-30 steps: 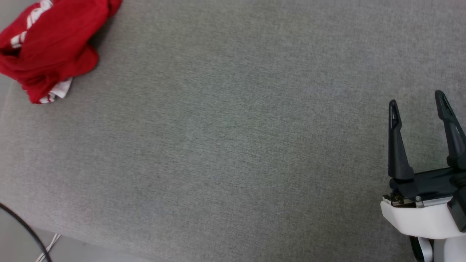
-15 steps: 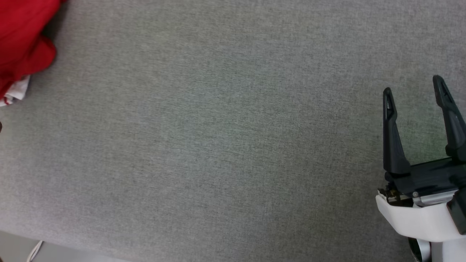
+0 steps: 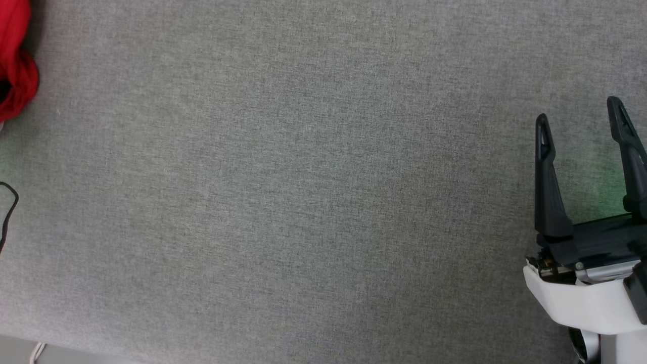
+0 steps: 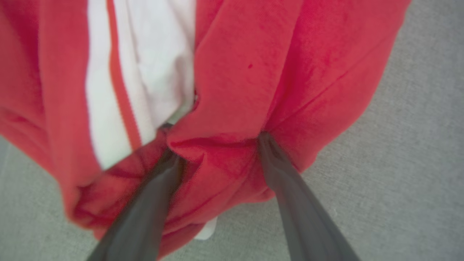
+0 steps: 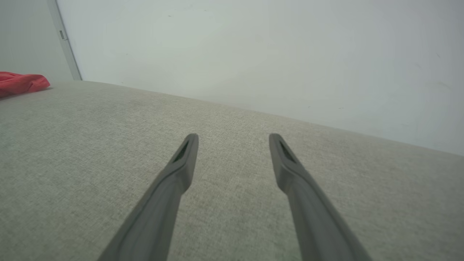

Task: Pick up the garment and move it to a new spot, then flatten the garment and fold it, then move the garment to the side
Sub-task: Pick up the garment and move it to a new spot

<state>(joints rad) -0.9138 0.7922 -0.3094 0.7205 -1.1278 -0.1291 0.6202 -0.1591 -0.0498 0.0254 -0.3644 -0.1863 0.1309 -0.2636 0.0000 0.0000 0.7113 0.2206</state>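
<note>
The garment (image 3: 15,60) is a crumpled red heap at the far left edge of the head view. Up close it shows red folds with a white, red-striped panel (image 4: 246,72). My left gripper (image 4: 215,141) is open, its two fingers spread wide and their tips pushed into the cloth, with a red fold bunched between them. My right gripper (image 3: 578,110) hovers open and empty over the bare grey surface at the right, far from the garment. From that wrist, the right gripper (image 5: 233,137) points across the surface, and the garment (image 5: 21,83) lies far off to the left.
The grey fabric surface (image 3: 303,202) spreads across the head view, with its front edge and a strip of floor at the lower left. A black cable (image 3: 7,202) curls at the left edge. A pale wall (image 5: 253,54) rises behind the surface.
The head camera has swung to the right, so the garment has slid almost out of the picture at the left. The right gripper stays open and holds about the same place.
</note>
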